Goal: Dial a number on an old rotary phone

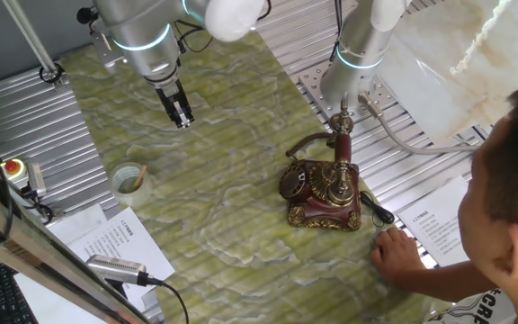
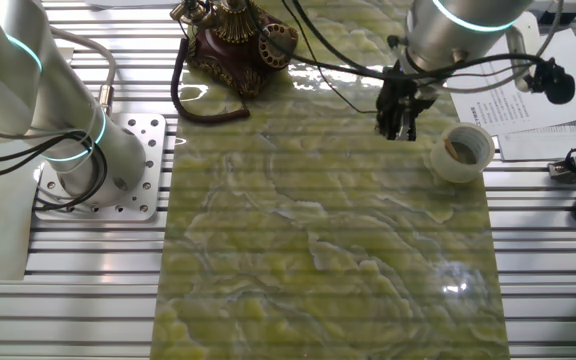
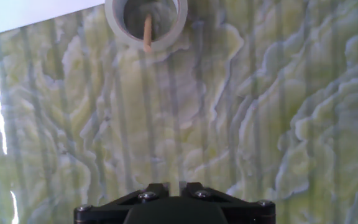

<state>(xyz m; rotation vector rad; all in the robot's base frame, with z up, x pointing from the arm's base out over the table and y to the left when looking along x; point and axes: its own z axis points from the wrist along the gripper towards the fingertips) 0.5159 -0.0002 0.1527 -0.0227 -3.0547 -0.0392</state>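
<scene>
The old rotary phone [image 1: 322,191] stands on the green marbled mat, dark red-brown with brass trim, its handset resting on the tall cradle and its round dial [image 1: 296,184] facing up-left. It also shows at the top edge of the other fixed view [image 2: 233,40]. My gripper [image 1: 181,117] hangs over the mat well to the left of the phone, apart from it, with fingers together and nothing between them. The same gripper [image 2: 400,122] sits just beside the tape roll. In the hand view only the finger bases [image 3: 173,185] show; the phone is out of that view.
A clear tape roll [image 1: 130,180] [image 2: 461,152] [image 3: 145,22] lies near my gripper. A second arm's base [image 1: 358,63] stands behind the phone. A person's hand [image 1: 398,252] rests right of the phone. Printed sheets [image 1: 106,236] lie off the mat.
</scene>
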